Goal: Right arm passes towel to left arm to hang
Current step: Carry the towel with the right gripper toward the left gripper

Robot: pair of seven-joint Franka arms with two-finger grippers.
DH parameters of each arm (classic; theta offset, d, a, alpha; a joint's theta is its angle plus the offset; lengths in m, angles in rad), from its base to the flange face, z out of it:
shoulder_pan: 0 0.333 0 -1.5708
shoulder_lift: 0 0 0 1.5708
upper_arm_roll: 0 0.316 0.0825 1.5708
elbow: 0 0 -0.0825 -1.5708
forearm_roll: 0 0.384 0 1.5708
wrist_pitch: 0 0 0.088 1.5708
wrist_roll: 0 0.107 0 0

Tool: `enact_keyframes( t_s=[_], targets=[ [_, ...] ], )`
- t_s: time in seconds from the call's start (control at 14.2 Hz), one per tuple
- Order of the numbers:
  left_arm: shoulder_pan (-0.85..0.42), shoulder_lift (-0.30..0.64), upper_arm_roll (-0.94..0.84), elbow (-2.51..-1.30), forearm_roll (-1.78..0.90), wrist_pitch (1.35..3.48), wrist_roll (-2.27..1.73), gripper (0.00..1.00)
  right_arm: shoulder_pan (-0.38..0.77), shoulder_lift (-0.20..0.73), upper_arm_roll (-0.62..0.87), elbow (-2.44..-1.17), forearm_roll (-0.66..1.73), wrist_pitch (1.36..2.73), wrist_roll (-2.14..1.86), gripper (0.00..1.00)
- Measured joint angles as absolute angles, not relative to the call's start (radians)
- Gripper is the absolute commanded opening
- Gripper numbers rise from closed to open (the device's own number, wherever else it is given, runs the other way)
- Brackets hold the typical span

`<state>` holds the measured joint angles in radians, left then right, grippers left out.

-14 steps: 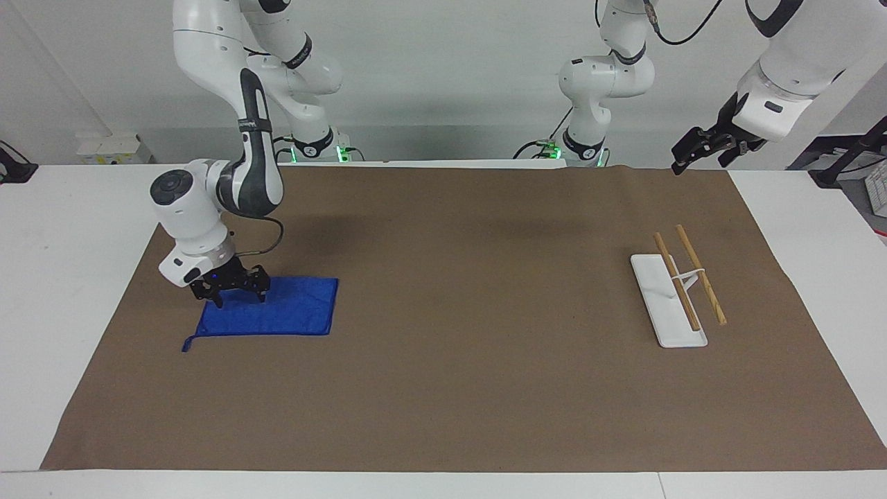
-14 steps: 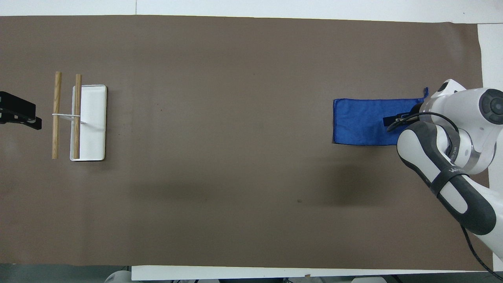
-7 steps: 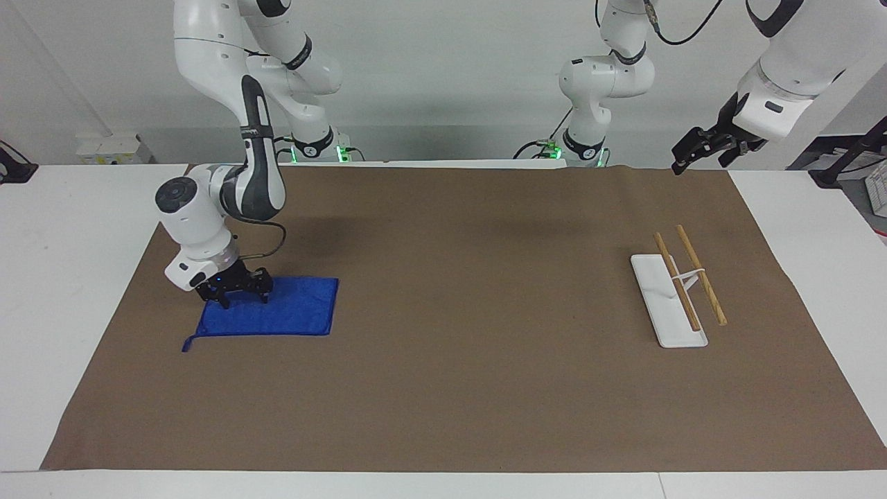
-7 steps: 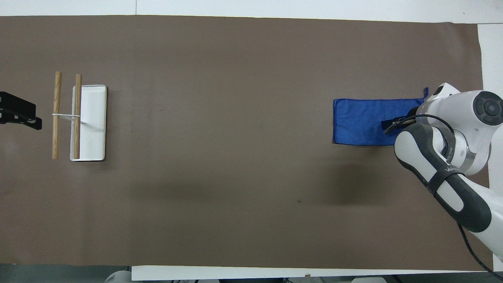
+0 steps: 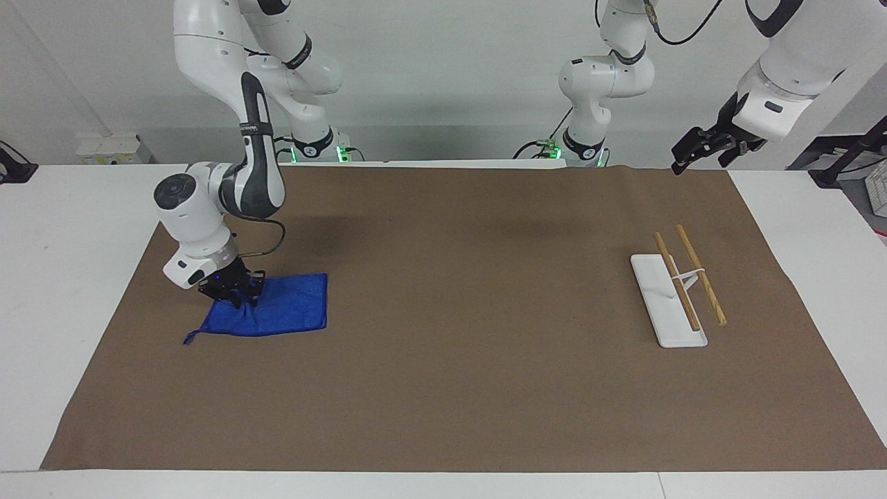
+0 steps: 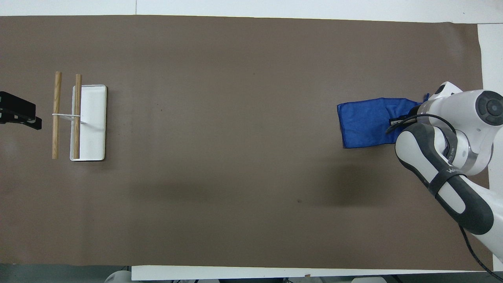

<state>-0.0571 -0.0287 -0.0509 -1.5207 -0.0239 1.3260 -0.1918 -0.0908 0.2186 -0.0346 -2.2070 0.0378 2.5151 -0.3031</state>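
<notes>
Where fingers [image 5: 239, 296] pinch, towel [image 5: 284, 313] bunches.

Facing cam high, across table toward robots, overhead cam steep down, both share brown mat [image 5: 485, 346]

Soft blue cloth towel [image 5: 277, 312], matt brown paper mat [image 5: 457, 360], wooden rods [image 5: 700, 274], glossy white tray [image 5: 655, 294]

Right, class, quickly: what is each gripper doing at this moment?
Right gripper: jaws closing on the towel, bunching one end of it on the mat.
Left gripper: jaws open, holding nothing, waiting in the air at its own end.
</notes>
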Motion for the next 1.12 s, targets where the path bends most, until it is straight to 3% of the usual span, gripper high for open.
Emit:
enact_keyframes(
  t_s=[0.28, 0.49, 0.77, 1.12],
  targets=[
    [-0.057, -0.029, -0.051, -1.521, -0.024, 1.326, -0.192, 1.0, -0.091, 0.219, -0.027, -2.198, 0.038, 2.483, -0.303, 0.0],
    [-0.057, -0.029, -0.051, -1.521, -0.024, 1.326, -0.192, 1.0, -0.096, 0.217, 0.021, -2.141, 0.052, 2.327, -0.231, 0.0],
    [-0.057, -0.029, -0.051, -1.521, -0.024, 1.326, -0.192, 1.0, -0.094, 0.183, 0.18, -1.96, 0.056, 1.981, 0.127, 0.0],
    [-0.057, -0.029, -0.051, -1.521, -0.024, 1.324, -0.192, 1.0, -0.087, 0.168, 0.444, -1.837, 0.125, 1.873, 0.65, 0.0]
  ],
)
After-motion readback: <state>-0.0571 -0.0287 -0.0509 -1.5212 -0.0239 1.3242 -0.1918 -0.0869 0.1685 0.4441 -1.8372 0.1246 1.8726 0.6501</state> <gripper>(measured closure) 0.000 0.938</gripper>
